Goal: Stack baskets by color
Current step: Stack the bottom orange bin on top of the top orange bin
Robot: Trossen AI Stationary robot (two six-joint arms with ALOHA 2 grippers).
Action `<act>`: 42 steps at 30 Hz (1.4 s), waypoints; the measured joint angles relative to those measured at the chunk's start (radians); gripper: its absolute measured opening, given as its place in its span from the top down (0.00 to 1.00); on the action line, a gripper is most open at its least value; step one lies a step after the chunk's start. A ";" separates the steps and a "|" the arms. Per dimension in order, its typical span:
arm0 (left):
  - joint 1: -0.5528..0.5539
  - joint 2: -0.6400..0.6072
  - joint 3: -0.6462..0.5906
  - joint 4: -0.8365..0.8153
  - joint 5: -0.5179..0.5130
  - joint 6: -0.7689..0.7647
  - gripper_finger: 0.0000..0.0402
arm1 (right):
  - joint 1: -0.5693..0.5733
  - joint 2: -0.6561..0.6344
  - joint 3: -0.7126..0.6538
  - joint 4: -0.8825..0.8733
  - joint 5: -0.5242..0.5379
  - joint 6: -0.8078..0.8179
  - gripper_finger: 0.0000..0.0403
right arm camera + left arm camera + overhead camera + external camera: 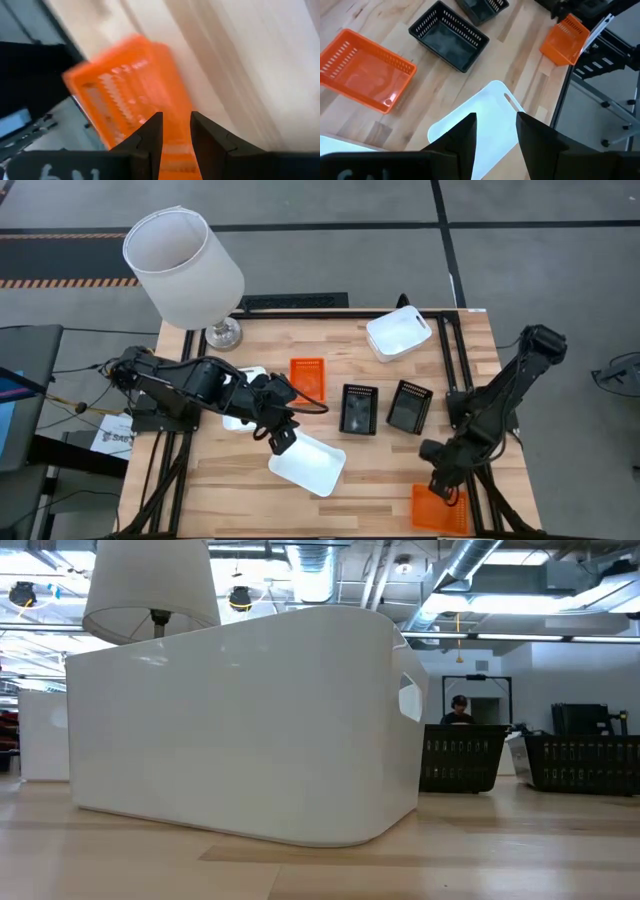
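wooden table [350, 335], orange basket [135, 90] under right gripper [176, 131], table's corner

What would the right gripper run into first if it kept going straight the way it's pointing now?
Most likely the orange basket at the table's near right corner: the right gripper points straight at its slotted wall, with nothing between. The gap is hard to judge.

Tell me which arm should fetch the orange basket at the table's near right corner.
Right. Its pincer already hangs at that orange basket, while the left pincer is occupied across the table at a white basket.
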 joint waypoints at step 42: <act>-0.005 -0.001 0.000 0.001 -0.060 -0.075 0.69 | 0.005 0.224 0.039 -0.007 0.025 -0.380 0.97</act>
